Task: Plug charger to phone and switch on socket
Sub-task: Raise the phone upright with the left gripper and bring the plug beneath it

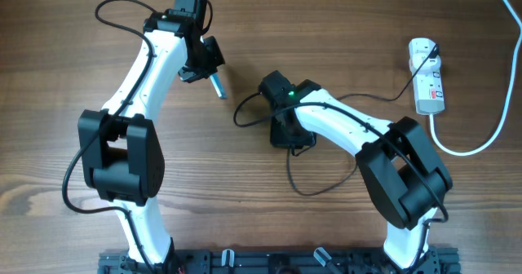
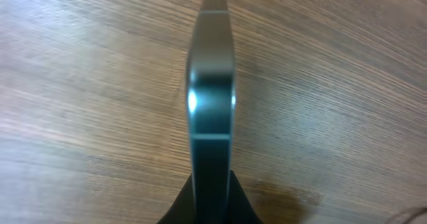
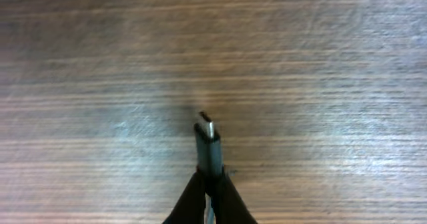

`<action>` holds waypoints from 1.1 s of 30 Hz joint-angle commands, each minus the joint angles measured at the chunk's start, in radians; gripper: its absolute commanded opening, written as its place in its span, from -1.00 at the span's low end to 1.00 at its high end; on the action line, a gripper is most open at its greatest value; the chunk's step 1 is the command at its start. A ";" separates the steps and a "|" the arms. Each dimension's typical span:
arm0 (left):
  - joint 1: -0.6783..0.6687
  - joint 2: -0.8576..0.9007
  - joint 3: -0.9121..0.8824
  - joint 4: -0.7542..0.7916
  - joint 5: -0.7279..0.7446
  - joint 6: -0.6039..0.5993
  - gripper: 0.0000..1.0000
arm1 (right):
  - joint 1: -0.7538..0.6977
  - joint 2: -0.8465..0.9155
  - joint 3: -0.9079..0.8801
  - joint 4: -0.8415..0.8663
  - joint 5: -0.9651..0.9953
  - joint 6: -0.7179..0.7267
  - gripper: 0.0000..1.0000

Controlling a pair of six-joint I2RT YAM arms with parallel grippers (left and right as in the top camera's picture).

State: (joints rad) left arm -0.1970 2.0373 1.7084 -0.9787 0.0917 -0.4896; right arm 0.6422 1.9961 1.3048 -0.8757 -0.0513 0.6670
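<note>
My left gripper [image 1: 204, 62] is shut on the phone [image 1: 218, 86] and holds it on edge above the table at the upper middle. In the left wrist view the phone [image 2: 212, 104] shows only its thin dark edge between the fingers [image 2: 212, 201]; its screen is hidden. My right gripper [image 1: 289, 135] is shut on the charger's plug end near the table's middle. In the right wrist view the plug tip [image 3: 208, 144] sticks out past the fingers [image 3: 212, 184] above bare wood. The thin black cable [image 1: 326, 188] loops below the right arm. The white socket [image 1: 428, 78] lies at the right.
A thick white cord [image 1: 489, 103] runs from the socket toward the upper right corner. A black plug sits in the socket's upper end [image 1: 431, 55]. The two arm bases stand at the table's front edge.
</note>
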 commanded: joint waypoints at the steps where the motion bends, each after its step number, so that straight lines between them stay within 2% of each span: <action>1: 0.006 -0.025 0.012 0.073 0.230 0.124 -0.92 | -0.002 -0.020 0.040 -0.007 -0.129 -0.100 -0.91; 6: 0.006 -0.025 0.012 0.251 0.551 0.146 -0.92 | -0.002 -0.154 0.040 -0.032 -0.269 -0.227 -0.91; 10: 0.006 -0.025 0.012 0.422 0.884 0.146 -0.92 | -0.002 -0.311 0.040 -0.064 -0.375 -0.325 -0.91; 15: 0.006 -0.025 0.012 0.614 1.220 0.140 -0.92 | -0.002 -0.496 0.040 -0.053 -0.402 -0.325 -0.91; 17: 0.008 -0.025 0.012 0.719 1.334 0.075 -0.92 | -0.003 -0.552 0.040 -0.045 -0.402 -0.322 -0.91; 19: 0.012 -0.025 0.012 0.798 1.388 0.002 -0.92 | -0.003 -0.591 0.040 -0.034 -0.397 -0.296 -0.91; 22: 0.015 -0.026 0.012 0.893 1.485 -0.043 -0.92 | -0.014 -0.625 0.040 -0.006 -0.394 -0.284 -0.91; 25: 0.018 -0.027 0.013 0.918 1.485 -0.103 -0.92 | -0.060 -0.626 0.040 0.018 -0.403 -0.242 -0.91; 33: 0.063 -0.036 0.013 0.923 1.485 -0.202 -0.92 | -0.205 -0.626 0.040 0.115 -0.578 -0.275 -0.91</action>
State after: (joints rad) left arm -0.1593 2.0373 1.7084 -0.0624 1.5383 -0.6189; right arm 0.4576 1.3808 1.3251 -0.7731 -0.5491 0.4065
